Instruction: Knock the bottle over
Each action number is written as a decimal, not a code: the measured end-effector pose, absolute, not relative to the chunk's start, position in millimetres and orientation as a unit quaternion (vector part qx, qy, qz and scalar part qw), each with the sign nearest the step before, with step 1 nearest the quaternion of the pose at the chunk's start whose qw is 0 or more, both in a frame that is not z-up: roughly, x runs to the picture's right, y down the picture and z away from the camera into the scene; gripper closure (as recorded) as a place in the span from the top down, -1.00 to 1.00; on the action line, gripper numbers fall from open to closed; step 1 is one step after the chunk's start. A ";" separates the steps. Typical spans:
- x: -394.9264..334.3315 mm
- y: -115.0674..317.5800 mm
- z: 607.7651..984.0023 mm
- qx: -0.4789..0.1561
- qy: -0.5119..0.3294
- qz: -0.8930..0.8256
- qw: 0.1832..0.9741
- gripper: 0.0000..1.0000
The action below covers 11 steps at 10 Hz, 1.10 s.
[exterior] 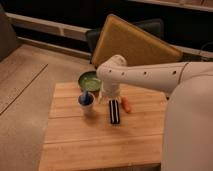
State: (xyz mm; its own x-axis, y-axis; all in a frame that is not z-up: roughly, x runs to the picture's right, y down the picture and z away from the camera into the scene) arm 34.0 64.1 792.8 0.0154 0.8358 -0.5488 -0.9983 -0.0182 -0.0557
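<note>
Above wood table (75,145): claw (103,98) btwn cup (87,103), bar (114,112).

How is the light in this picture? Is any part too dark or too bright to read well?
Camera view: warm, dim indoor light; the white arm is the brightest part, and the background behind the table is nearly black. Camera view: the gripper, low between the green bowl and the black bar, sits in shade.
</note>
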 end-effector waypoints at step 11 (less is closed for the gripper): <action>137.3 25.7 894.6 -0.197 0.204 0.648 0.707 0.30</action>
State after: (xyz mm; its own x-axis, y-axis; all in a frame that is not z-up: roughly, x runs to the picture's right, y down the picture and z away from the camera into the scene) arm 137.3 25.7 894.6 0.0762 0.8361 -0.5432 -0.9965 0.0819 -0.0138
